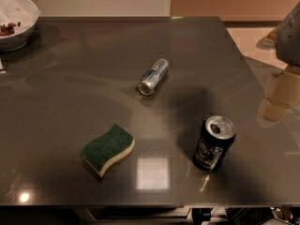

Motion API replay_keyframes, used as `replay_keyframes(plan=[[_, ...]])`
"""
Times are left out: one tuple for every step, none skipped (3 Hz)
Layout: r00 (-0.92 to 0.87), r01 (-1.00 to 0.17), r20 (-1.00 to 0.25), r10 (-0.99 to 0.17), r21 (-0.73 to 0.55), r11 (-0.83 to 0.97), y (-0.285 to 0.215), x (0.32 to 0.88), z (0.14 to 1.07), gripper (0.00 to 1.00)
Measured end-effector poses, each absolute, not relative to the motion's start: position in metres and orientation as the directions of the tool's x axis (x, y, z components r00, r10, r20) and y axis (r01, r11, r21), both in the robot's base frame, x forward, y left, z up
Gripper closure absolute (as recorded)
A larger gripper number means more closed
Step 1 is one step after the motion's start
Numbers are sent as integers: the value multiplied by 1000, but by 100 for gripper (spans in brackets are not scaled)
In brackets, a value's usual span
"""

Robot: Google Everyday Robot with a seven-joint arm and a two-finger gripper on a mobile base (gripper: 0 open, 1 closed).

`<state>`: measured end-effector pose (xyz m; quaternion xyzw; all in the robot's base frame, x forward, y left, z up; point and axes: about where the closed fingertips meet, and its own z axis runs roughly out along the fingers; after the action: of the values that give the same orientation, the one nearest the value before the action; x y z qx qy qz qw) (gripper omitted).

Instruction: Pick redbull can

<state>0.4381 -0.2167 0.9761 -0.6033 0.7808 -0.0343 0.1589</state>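
The redbull can is slim and silver with blue panels. It lies on its side near the middle of the dark grey table, with one shiny end facing the front left. My gripper hangs at the right edge of the view, over the table's right side, well to the right of the can and apart from it. It holds nothing that I can see. Grey arm parts show above it.
A wider dark navy can stands upright at the front right, its top opened. A green and yellow sponge lies at the front left. A white bowl sits at the back left corner. The table's right edge runs under the gripper.
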Motion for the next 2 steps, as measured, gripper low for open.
replay_keyframes(plan=[[-222,-931,-207,-953,-245,270,-217,438,976,0],[-172,-940,-203,-964,-259,222,-212,458,979,0]])
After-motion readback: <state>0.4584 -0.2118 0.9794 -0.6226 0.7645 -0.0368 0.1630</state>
